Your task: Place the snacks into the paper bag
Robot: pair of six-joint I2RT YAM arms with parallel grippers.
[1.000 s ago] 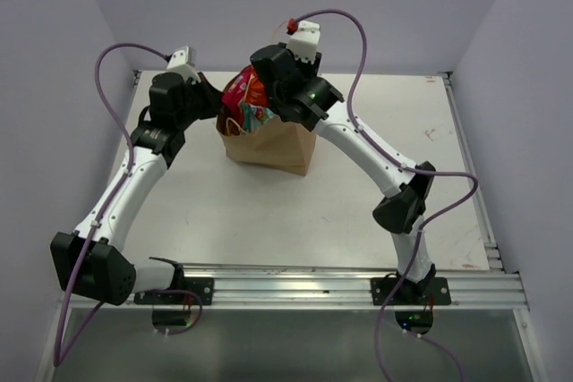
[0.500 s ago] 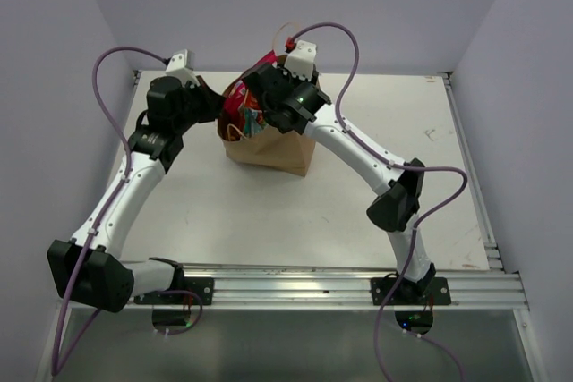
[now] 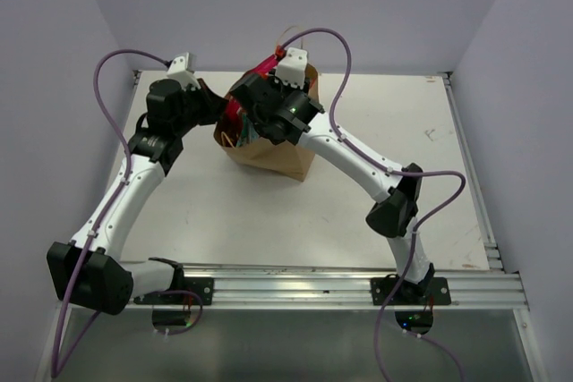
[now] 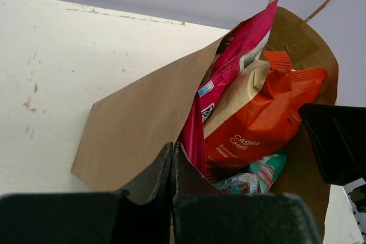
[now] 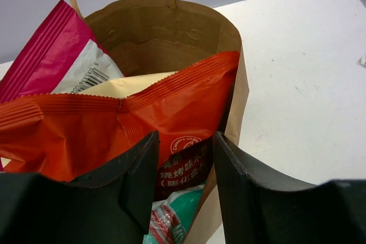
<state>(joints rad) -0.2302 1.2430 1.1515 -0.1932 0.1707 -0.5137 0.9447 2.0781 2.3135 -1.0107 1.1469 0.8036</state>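
You find the paper bag (image 3: 269, 155) standing on the far part of the table (image 3: 430, 123); inside it the chip bag (image 5: 86, 130) and the magenta bag (image 4: 229, 64) stick out over the rim, and the teal packet (image 4: 257, 176) lies lower. Your left gripper (image 4: 172, 167) is pressed together on the paper bag's rim. Your right gripper (image 5: 184, 167) is spread, with the chip bag beyond its fingers.

Paper bag (image 5: 166, 32) plain brown kraft. Magenta bag (image 5: 40, 55), white barcode panel. Chip bag (image 5: 171, 101) red-orange, white lettering. Candy packet (image 4: 260, 171) teal, red-white print. Counter (image 5: 297, 61) off-white.
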